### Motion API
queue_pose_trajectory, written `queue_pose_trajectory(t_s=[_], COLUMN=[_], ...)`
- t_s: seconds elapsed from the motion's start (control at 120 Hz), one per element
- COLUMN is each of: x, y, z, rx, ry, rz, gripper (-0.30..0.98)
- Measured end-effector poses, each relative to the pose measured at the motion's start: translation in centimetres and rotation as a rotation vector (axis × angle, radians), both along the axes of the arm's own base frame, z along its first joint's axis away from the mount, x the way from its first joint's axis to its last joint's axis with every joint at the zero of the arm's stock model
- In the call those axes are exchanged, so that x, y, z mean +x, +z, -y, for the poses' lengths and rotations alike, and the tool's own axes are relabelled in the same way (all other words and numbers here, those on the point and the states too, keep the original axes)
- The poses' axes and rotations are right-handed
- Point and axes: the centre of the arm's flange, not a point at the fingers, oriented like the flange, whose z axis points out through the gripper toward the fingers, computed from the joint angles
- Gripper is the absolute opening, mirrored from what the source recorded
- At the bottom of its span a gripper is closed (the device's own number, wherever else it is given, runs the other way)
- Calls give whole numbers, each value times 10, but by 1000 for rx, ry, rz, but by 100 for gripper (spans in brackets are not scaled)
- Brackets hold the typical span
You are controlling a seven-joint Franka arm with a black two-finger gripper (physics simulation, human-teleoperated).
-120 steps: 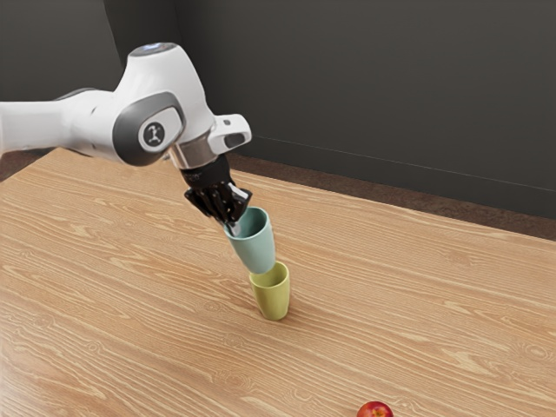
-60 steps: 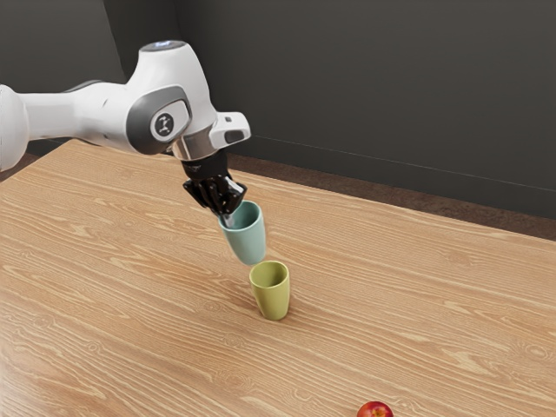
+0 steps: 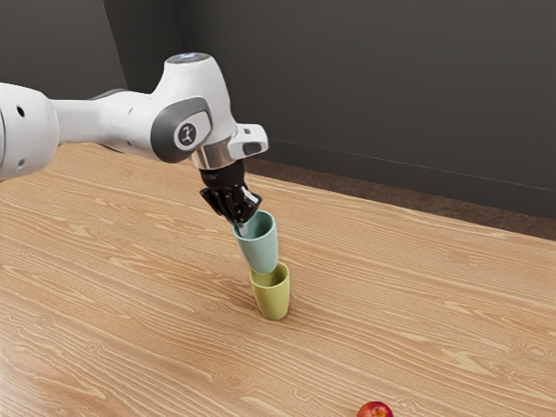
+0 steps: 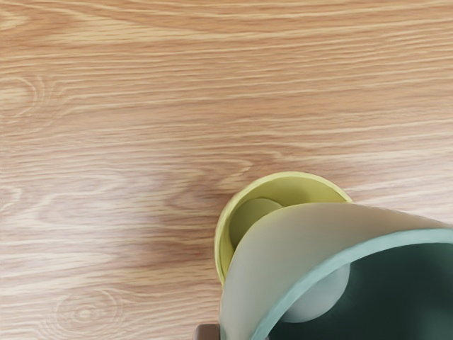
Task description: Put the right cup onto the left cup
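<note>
A dark wall (image 3: 373,95) is rising behind the wooden counter (image 3: 113,304). Just above the yellow cup (image 3: 274,301), the end effector (image 3: 241,228) is pinching the tilted teal cup (image 3: 261,250) by its rim. That tilt and a seemingly off-centre base are risking a snag, tipping the yellow cup. Cups are numbering two; one apple (image 3: 375,410) is lying well apart from the yellow cup.

The blue cup (image 3: 260,253) hangs over the yellow cup (image 3: 274,301) and blocks part of its round mouth. I can see a big, wide path over the worktop (image 3: 347,347) between the yellow cup and the red apple (image 3: 375,410).
</note>
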Motion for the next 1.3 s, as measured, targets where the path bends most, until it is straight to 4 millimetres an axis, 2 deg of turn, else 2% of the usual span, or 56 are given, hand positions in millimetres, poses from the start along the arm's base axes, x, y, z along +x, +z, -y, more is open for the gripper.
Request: queue_pose_trajectory(t_s=[0.442,0.733,0.792,0.933,1.042,1.15,1.3], x=[13,17,17,17,17,16,8], y=[-24,-51,-53,-54,-49,-36,-4], z=[2,4,3,3,3,-5,-12], rx=[7,5,3,-2,-4,-5,-14], ry=[-11,-7,-6,-7,-9,0,3], rz=[-30,-72,-76,-77,-71,-53,-20], gripper=[-10,-9,-3,28,44,54,61])
